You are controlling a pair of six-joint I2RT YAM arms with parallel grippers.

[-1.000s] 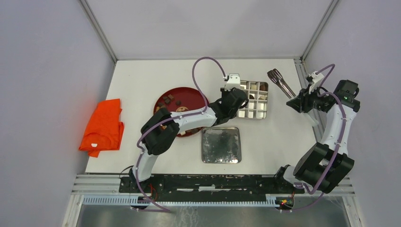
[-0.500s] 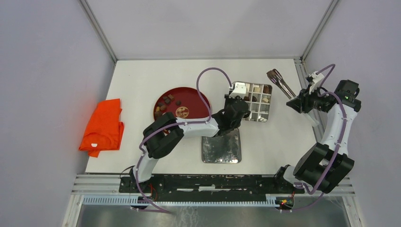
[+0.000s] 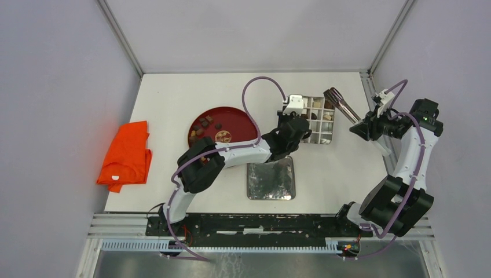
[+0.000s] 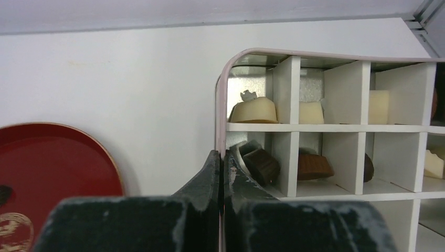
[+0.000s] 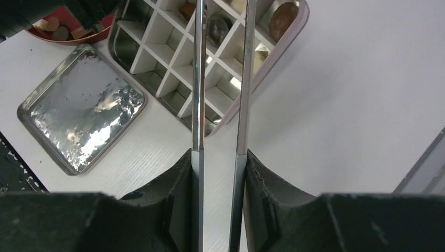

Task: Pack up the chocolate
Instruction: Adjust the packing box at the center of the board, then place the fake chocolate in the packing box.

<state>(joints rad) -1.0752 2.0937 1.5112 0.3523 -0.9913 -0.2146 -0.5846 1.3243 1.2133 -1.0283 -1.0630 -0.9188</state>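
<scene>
Left gripper (image 4: 220,158): jaws together, pinching the thin side wall of the pale pinkish grid box (image 4: 226,68), a shiny-lined shell with white card dividers. Right gripper (image 5: 219,155): clamped on the shiny metal tongs (image 5: 198,79), blades apart, tips reaching out ahead over the box. Bite-size chocolate pieces (image 4: 261,166) sat partly in the cells just beyond the left fingertips (cream blocks, a dark oval, a brown round). The rest were on the glossy round dark-red plate (image 4: 57,163) to that gripper's left. Judged: pieces light, rigid but brittle, smooth and waxy, apt to slip or scuff between steel blades. Best taken across the flat sides, low on the body, with a gentle squeeze. Dimpled square metal tray (image 5: 78,107) lay ahead and left of the right gripper.
</scene>
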